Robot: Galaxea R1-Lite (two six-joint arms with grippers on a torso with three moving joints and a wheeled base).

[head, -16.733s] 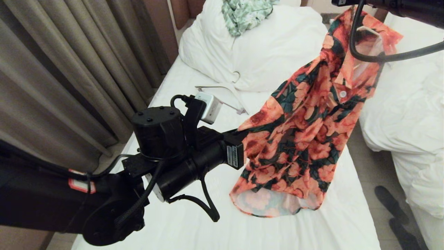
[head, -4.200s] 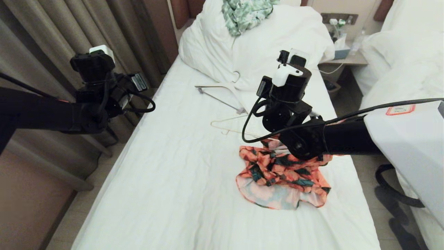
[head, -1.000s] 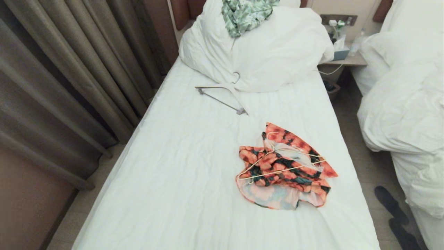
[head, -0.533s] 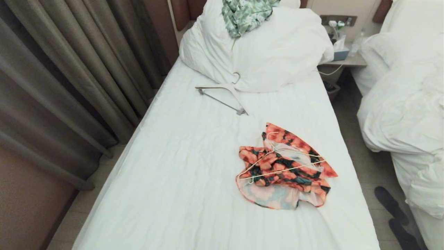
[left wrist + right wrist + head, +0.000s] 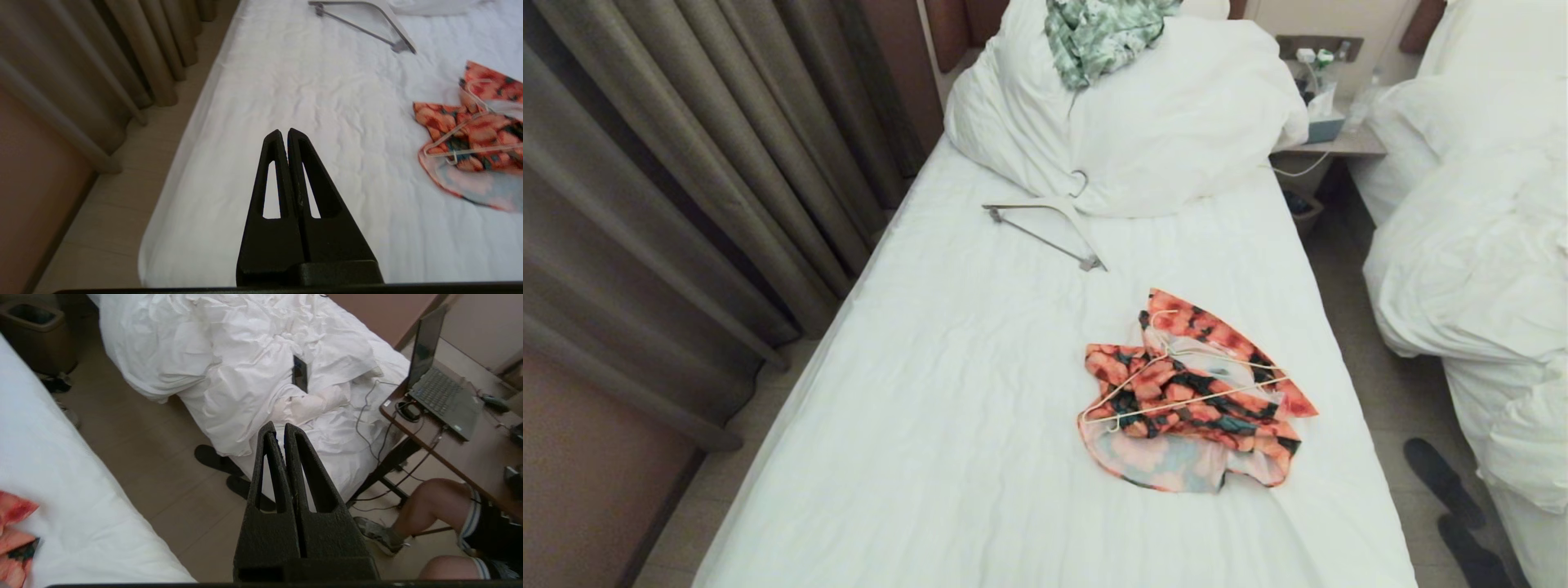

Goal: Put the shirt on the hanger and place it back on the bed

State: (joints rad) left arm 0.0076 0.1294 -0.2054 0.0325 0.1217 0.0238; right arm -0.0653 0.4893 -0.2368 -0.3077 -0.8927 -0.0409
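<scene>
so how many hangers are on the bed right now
2. A thin cream wire hanger lies on top of the crumpled floral shirt, and a thicker white hanger with a grey bar lies by the pillow. Others could be hidden under cloth.

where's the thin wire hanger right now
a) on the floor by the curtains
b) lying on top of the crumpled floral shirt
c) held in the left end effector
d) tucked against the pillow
b: the hanger lies on top of the bunched shirt on the bed, with no end effector holding it.
</scene>
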